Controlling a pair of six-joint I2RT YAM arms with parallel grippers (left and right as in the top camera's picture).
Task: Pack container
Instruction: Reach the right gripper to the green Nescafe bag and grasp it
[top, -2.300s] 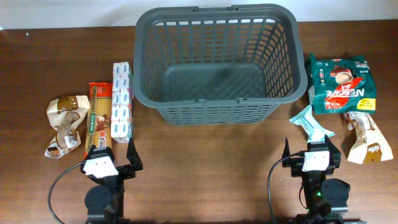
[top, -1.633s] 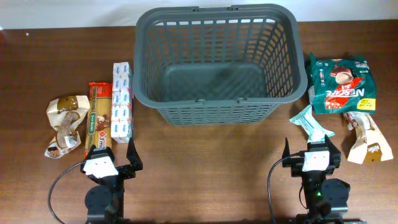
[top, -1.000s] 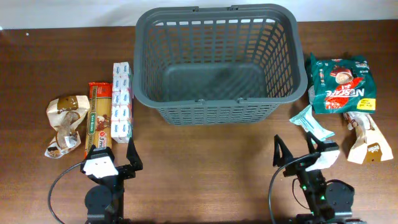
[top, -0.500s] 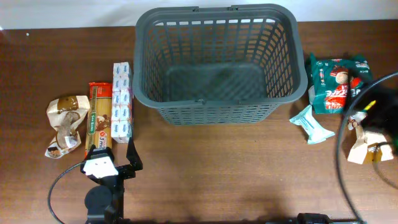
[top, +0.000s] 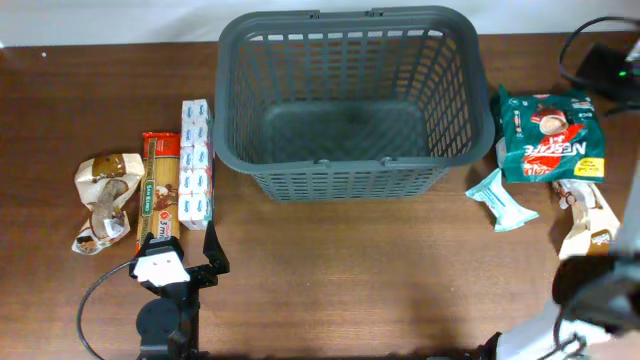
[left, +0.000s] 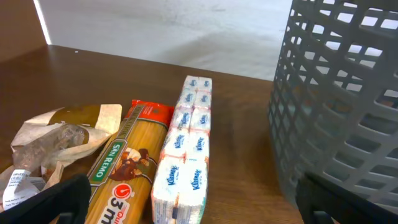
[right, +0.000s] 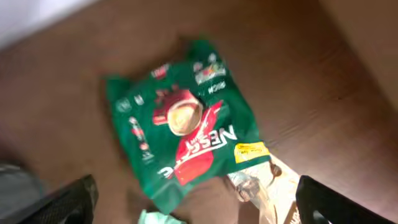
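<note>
Container (top: 345, 180) was found standing empty at the far middle of the table (top: 330, 270), with nothing yet packed into it. At the far left a crumpled brown paper packet (top: 103, 200) was laid, with a spaghetti pack (top: 160, 190) just beside it and then a tissue pack (top: 196, 165) near the container's left wall. The left gripper (top: 180, 250) was parked at the near ends of these, its fingers spread wide and nothing held between them.

Right of the container, a teal sachet (top: 503, 198), a green coffee bag (top: 550, 135) and a beige packet (top: 588, 220) were grouped. The beige packet was touching, or all but touching, the bag's near edge. The right gripper (right: 199, 202) was held above the green coffee bag with its fingers fully parted and empty. The wrist picture was blurred, but the gripper was well above the table.

Several risks could be foreseen. The bag looked slack and glossy, so a shallow pinch could be lost in the lift. The beige packet could be dragged along if the fingers were set too near it. The container's high rim could be caught by a hanging bag, and the container itself could be shoved aside.
</note>
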